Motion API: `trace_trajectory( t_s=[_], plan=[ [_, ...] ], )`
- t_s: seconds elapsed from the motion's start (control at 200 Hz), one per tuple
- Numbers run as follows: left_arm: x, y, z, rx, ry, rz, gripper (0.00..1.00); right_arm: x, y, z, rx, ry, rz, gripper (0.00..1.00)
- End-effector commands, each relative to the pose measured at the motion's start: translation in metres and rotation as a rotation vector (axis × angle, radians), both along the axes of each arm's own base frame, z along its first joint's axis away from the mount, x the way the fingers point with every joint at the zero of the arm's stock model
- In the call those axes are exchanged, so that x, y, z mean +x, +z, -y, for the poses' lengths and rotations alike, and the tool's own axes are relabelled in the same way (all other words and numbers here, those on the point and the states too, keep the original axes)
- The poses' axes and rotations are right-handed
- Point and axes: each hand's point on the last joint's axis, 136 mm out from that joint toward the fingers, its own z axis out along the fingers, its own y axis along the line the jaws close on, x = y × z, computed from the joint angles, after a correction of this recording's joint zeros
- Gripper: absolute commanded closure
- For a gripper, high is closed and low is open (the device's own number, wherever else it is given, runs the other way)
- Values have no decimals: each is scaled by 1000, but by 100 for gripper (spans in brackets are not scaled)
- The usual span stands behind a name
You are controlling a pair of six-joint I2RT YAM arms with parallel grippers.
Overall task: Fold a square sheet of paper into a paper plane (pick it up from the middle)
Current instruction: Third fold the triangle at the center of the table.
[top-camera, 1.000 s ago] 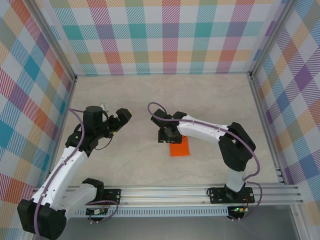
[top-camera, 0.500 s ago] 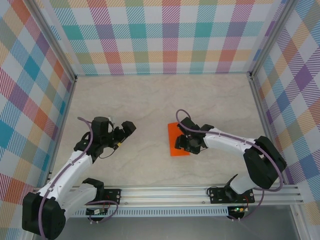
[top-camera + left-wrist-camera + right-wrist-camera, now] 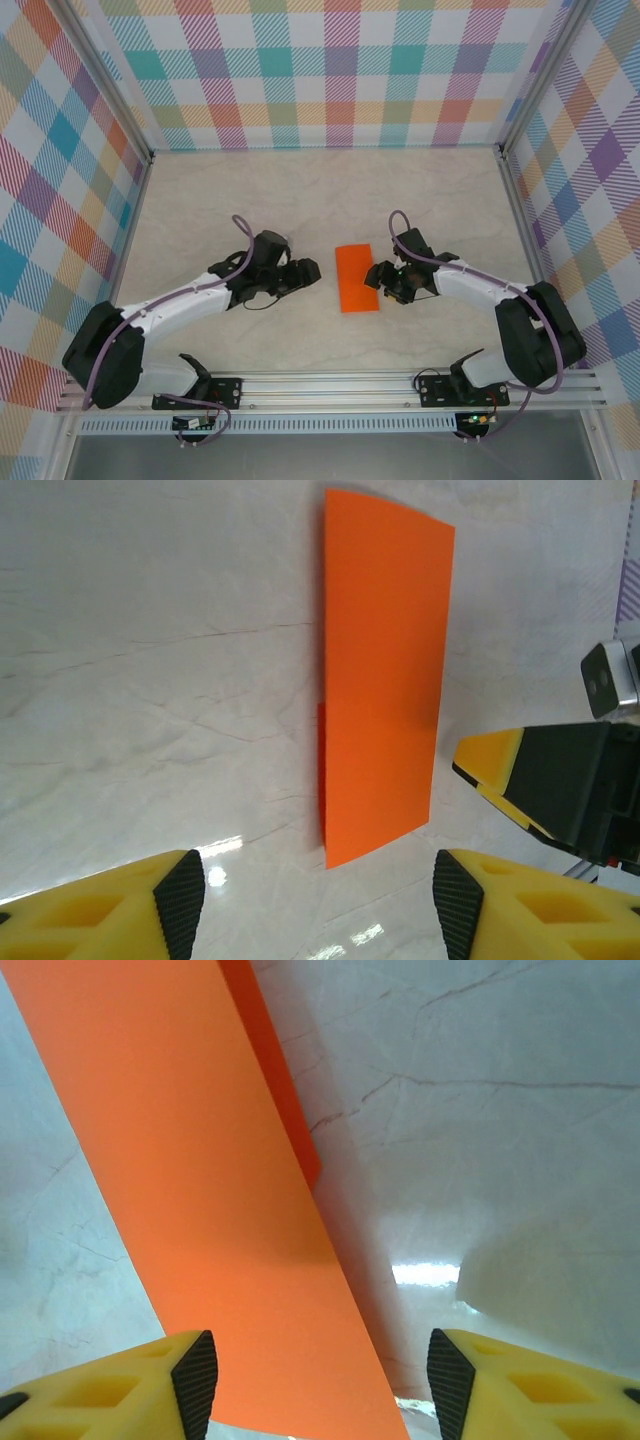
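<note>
The square sheet of paper [image 3: 357,278], bright orange, lies flat on the table, folded into a narrow rectangle. One long edge of its lower layer peeks out [image 3: 268,1060]. My left gripper [image 3: 306,274] hovers just left of it, open, with the paper [image 3: 385,670] ahead of its empty fingers [image 3: 181,900]. My right gripper [image 3: 379,276] stands open at the paper's right edge. In the right wrist view the paper [image 3: 200,1180] runs under the wide gap [image 3: 320,1385] between the fingers, ungripped. The paper plane is not formed.
Pale marble table [image 3: 300,200] enclosed by checked walls on three sides. An aluminium rail [image 3: 330,385] with both arm bases runs along the near edge. The right gripper's yellow and black finger [image 3: 540,780] shows to the right of the paper in the left wrist view.
The left arm swung right and down to the paper's left side, its jaws narrowing somewhat. The right gripper slid off the top of the paper to its right edge.
</note>
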Motion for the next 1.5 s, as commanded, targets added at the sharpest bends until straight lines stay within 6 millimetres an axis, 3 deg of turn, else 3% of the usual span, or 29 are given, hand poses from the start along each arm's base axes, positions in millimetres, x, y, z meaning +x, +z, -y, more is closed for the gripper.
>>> trace_trajectory(
  t_s=[0.0, 0.295, 0.635, 0.95, 1.165, 1.495],
  plan=[
    [9, 5, 26, 18, -51, 50, 42, 11, 4, -11, 88, 67, 40, 41],
    [22, -20, 65, 47, -97, -5, 61, 24, -6, -19, 206, 123, 20, 50],
    [11, -32, 74, 144, -173, 35, 62, 19, -6, -28, 270, 168, 15, 64],
    [-14, -27, 71, 388, -354, 215, 54, 19, -2, -29, 274, 164, 8, 80],
    [-21, -25, 77, 616, -517, 396, 39, 20, 0, -30, 274, 164, -13, 84],
    [-30, -44, 97, 898, -726, 521, 33, 21, 4, -33, 297, 159, -33, 87]
  ],
)
